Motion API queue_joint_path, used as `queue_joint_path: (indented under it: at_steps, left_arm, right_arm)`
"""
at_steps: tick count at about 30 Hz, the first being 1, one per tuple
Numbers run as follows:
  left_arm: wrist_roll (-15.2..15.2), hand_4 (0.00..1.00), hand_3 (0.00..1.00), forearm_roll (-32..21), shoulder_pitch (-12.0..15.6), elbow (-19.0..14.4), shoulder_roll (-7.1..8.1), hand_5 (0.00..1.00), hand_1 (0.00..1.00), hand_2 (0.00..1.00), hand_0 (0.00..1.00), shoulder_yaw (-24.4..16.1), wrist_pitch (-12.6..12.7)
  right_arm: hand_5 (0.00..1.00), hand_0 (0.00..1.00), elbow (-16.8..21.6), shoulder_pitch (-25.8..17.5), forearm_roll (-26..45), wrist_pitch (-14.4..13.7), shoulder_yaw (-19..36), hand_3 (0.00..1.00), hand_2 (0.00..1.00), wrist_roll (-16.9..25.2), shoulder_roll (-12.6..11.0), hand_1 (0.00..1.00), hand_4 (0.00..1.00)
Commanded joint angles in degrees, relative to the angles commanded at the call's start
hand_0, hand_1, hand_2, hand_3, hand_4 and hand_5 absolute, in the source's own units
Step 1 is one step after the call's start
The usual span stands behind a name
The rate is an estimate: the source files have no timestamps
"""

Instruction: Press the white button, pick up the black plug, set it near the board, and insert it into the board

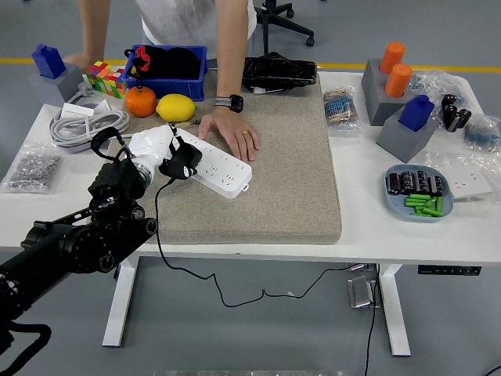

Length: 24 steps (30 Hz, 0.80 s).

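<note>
A white power strip (219,168) lies slanted on the tan felt mat (274,180). My left hand (160,153), white with black fingers, is shut on the black plug (180,162) and holds it at the strip's left end, touching or just above it. The plug's black cable (160,227) hangs down over the table's near edge. A person's hand (231,129), with a watch on the wrist, rests flat on the mat at the strip's far end. My right arm is not in view.
An orange (141,101) and a lemon (175,107) sit just behind my hand, by a blue bin (166,72). Coiled grey cable (90,123) lies at the left. A blue dish of parts (419,193) and grey blocks (407,129) stand at the right.
</note>
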Motion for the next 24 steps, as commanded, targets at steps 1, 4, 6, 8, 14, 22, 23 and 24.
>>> queue_joint_path:
  at_steps: [1, 4, 6, 8, 14, 22, 23, 24]
  left_arm:
    - [0.0, 0.694, 0.547, -0.1, 0.1, -0.1, -0.06, 0.002, 0.287, 0.295, 0.308, 0.1, -0.1]
    - [0.1, 0.694, 0.547, -0.2, 0.2, -0.3, -0.17, 0.002, 0.287, 0.295, 0.308, 0.1, -0.2]
    - [0.2, 0.693, 0.547, -0.2, 0.2, -0.5, -0.20, 0.002, 0.285, 0.295, 0.304, 0.2, -0.2]
    - [0.3, 0.693, 0.547, -0.1, 0.2, -0.6, -0.26, 0.002, 0.285, 0.295, 0.304, 0.2, -0.2]
    - [0.8, 0.694, 0.547, -0.1, 0.0, -0.4, -0.24, 0.002, 0.283, 0.294, 0.304, 0.1, -0.7]
    - [1.7, 0.700, 0.548, -0.2, -0.1, -0.1, -0.32, 0.002, 0.299, 0.316, 0.304, -0.1, -2.1]
    - [1.7, 0.700, 0.548, -0.3, 0.0, -0.1, -0.31, 0.002, 0.299, 0.316, 0.304, -0.1, -2.4]
    - [1.7, 0.856, 0.542, -0.4, 0.0, 0.0, -0.30, 0.002, 0.348, 0.383, 0.261, -0.1, -2.6]
  right_arm:
    - [0.283, 0.667, 0.0, 0.0, 0.0, 0.0, 0.0, 0.565, 0.576, 0.0, 0.0, 0.584, 0.615]
    - [0.283, 0.667, 0.0, 0.0, 0.0, 0.0, 0.0, 0.565, 0.576, 0.0, 0.0, 0.584, 0.615]
    - [0.283, 0.667, 0.1, 0.0, 0.0, 0.0, -0.1, 0.564, 0.575, 0.0, 0.0, 0.584, 0.615]
    - [0.283, 0.667, 0.1, 0.0, 0.0, 0.0, -0.1, 0.564, 0.575, 0.0, 0.0, 0.584, 0.615]
    - [0.283, 0.667, 0.1, 0.0, 0.0, 0.0, -0.1, 0.564, 0.576, 0.0, -0.1, 0.584, 0.615]
    - [0.282, 0.667, 0.1, -0.1, 0.0, 0.0, 0.2, 0.564, 0.576, 0.0, 0.0, 0.583, 0.615]
    - [0.282, 0.667, 0.1, -0.1, -0.1, 0.0, 0.2, 0.564, 0.576, 0.0, 0.0, 0.583, 0.615]
    - [0.281, 0.667, 0.2, -0.1, -0.1, 0.0, 0.2, 0.564, 0.576, 0.0, 0.0, 0.584, 0.614]
